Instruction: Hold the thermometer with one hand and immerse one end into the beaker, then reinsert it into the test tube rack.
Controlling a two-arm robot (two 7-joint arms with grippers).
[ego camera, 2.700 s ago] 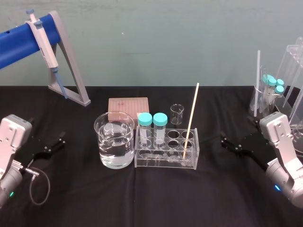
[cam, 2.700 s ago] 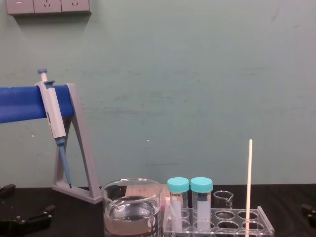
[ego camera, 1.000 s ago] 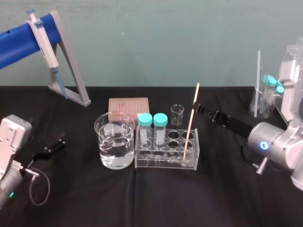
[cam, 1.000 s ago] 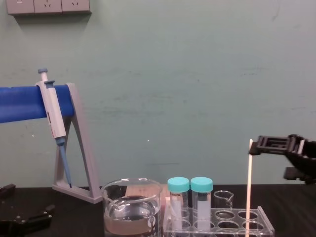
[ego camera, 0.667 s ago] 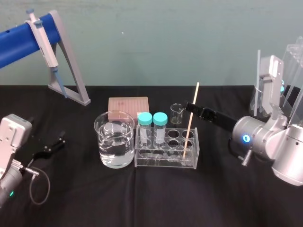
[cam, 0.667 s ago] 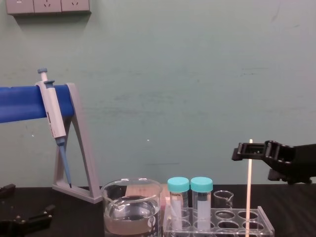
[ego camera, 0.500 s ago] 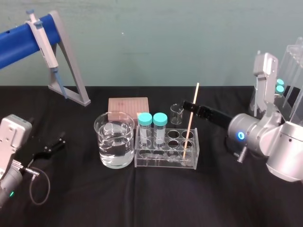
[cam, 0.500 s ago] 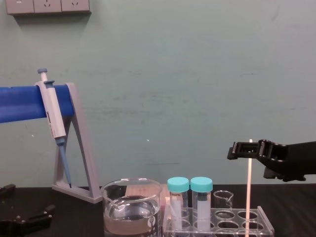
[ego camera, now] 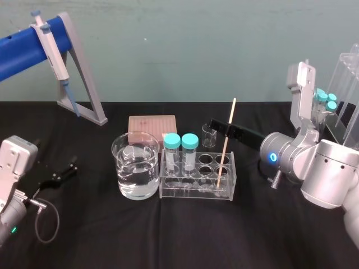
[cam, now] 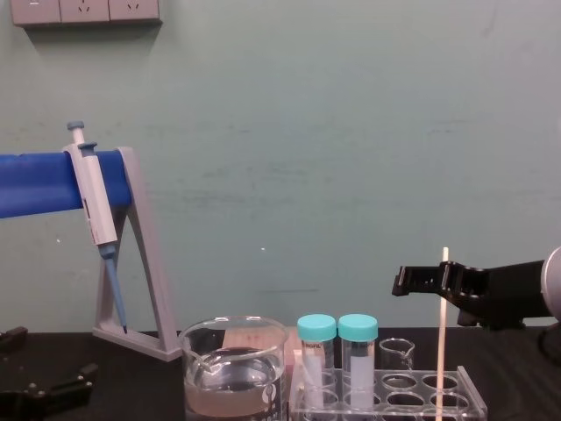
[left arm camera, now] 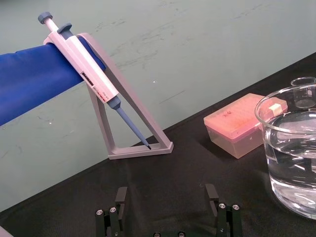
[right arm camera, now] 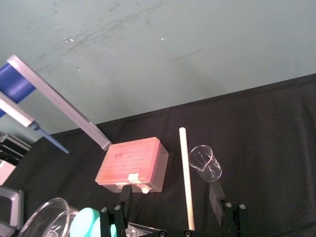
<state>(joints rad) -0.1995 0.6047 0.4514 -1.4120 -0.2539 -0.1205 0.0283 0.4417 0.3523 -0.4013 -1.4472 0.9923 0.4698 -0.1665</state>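
The thermometer (ego camera: 226,143) is a thin cream rod standing tilted in the right end of the clear test tube rack (ego camera: 197,191). Its upper part shows in the chest view as the thermometer (cam: 442,324) above the rack (cam: 386,396). My right gripper (ego camera: 220,125) reaches in from the right at the rod's upper half. In the right wrist view the thermometer (right arm camera: 185,177) stands between the fingers of that gripper (right arm camera: 170,192), which is open and touches nothing. The big beaker (ego camera: 135,165), half full of water, stands left of the rack. My left gripper (left arm camera: 167,197) rests open at the table's left.
A grey-and-blue pipette (ego camera: 51,49) hangs on a grey A-frame stand (ego camera: 84,84) at the back left. A pink tip box (ego camera: 152,124) and a tiny beaker (ego camera: 209,134) sit behind the rack, and two capped tubes (ego camera: 180,151) stand in it. Glassware (ego camera: 322,109) crowds the right edge.
My right gripper has swung up from the table's right and moved left until its open fingers straddle the thermometer's upper part. The left arm and the thermometer have not moved.
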